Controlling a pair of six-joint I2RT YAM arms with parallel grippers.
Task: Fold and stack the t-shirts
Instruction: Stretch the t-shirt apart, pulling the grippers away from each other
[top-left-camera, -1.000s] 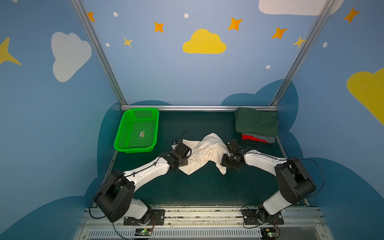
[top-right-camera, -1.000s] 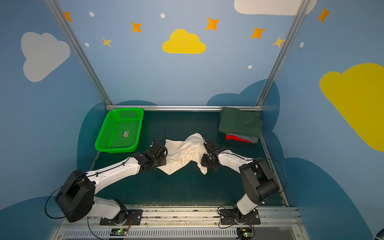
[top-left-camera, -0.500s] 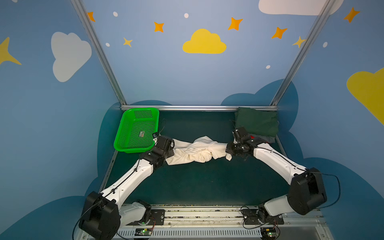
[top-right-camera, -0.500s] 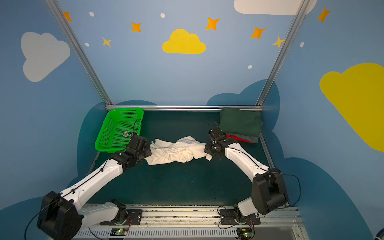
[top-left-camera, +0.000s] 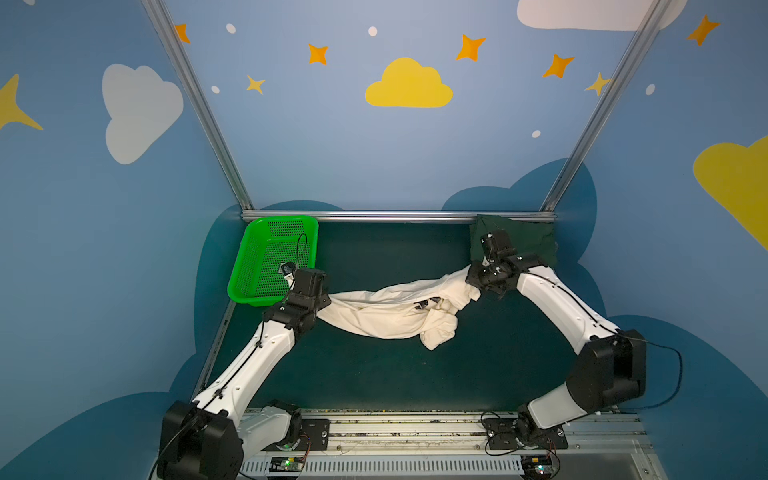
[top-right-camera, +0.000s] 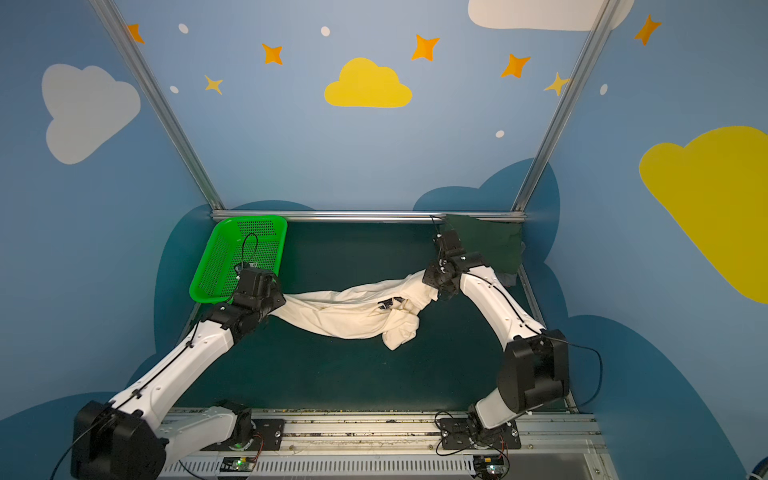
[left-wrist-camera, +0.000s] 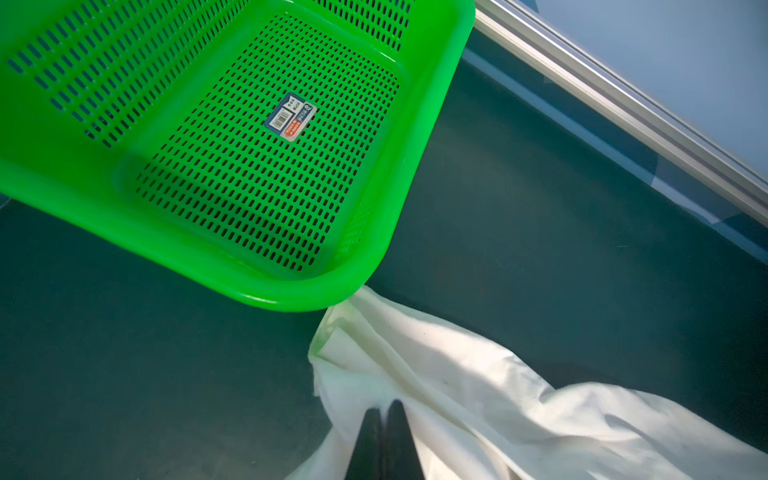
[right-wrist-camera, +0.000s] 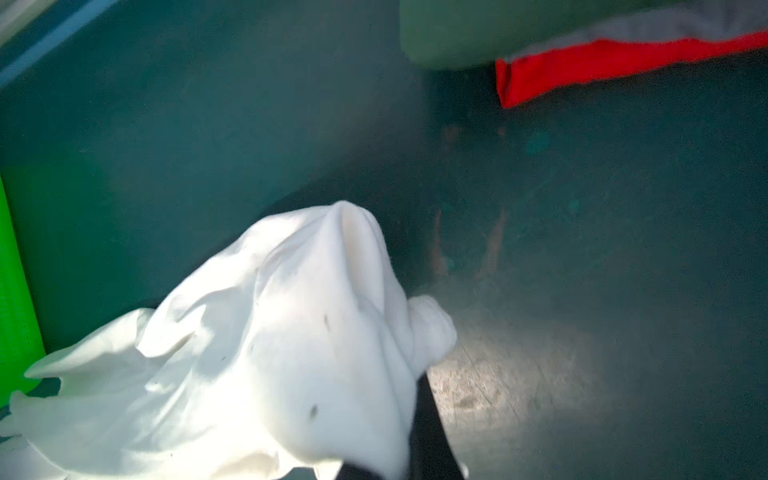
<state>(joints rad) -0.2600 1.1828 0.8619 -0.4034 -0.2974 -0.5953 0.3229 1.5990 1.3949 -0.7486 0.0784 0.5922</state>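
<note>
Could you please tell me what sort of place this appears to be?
Probably a robot test booth for laundry folding: blue cloud-and-star wall panels on an aluminium frame, two arms bolted to a rail, and a cream tee held between the left claw and right claw.

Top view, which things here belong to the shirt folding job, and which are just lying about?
Belongs to the job: cream-white tee; the folded stack of dark green tee, grey tee and red tee.
Just lying about: green basket; the barcode sticker inside it.
</note>
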